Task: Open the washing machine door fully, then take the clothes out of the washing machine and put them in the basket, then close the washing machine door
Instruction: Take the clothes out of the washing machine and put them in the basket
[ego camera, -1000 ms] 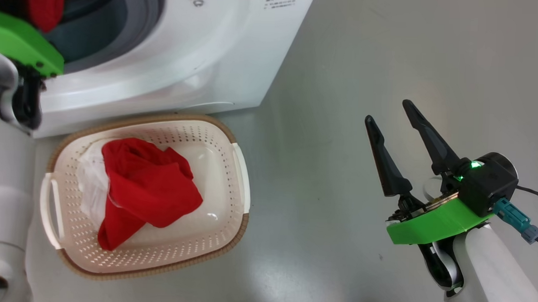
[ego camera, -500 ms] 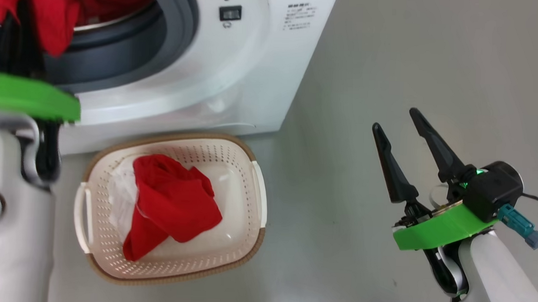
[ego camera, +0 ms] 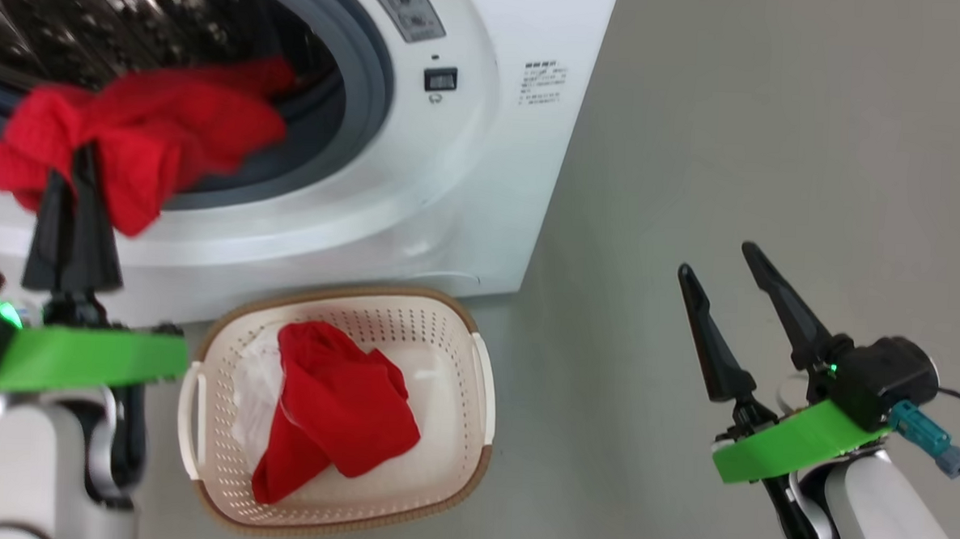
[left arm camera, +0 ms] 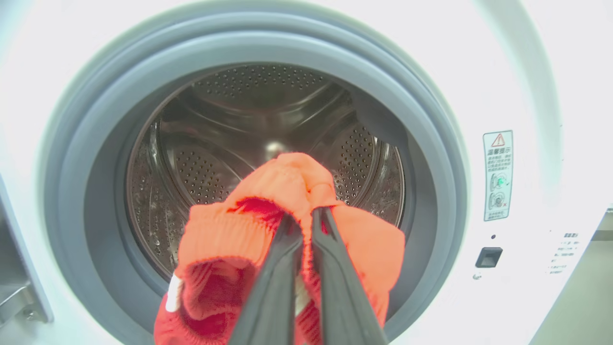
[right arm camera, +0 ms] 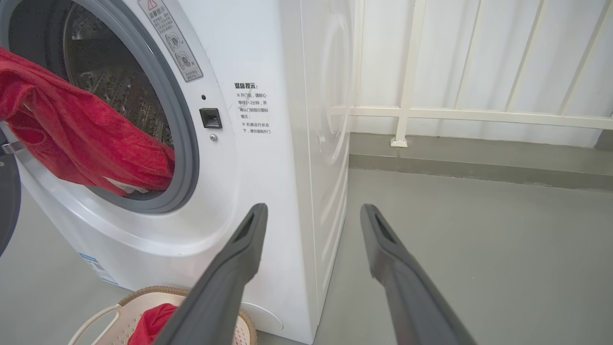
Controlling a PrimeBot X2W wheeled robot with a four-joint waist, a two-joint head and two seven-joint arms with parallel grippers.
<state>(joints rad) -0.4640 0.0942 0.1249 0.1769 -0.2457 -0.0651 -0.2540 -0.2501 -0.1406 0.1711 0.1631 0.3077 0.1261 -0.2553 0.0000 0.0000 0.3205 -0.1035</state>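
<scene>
My head camera looks steeply down on the washer (ego camera: 451,187) front and the basket (ego camera: 413,325) on the floor (ego camera: 738,111). My left wrist camera sits close, facing straight into the drum (left arm camera: 225,120); the right wrist one looks from low, sharing washer and basket.

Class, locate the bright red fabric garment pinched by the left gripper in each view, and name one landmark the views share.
Head view: bright red fabric garment, upper left.
Left wrist view: lower centre.
Right wrist view: left edge.
Shared landmark: small black latch socket.
</scene>
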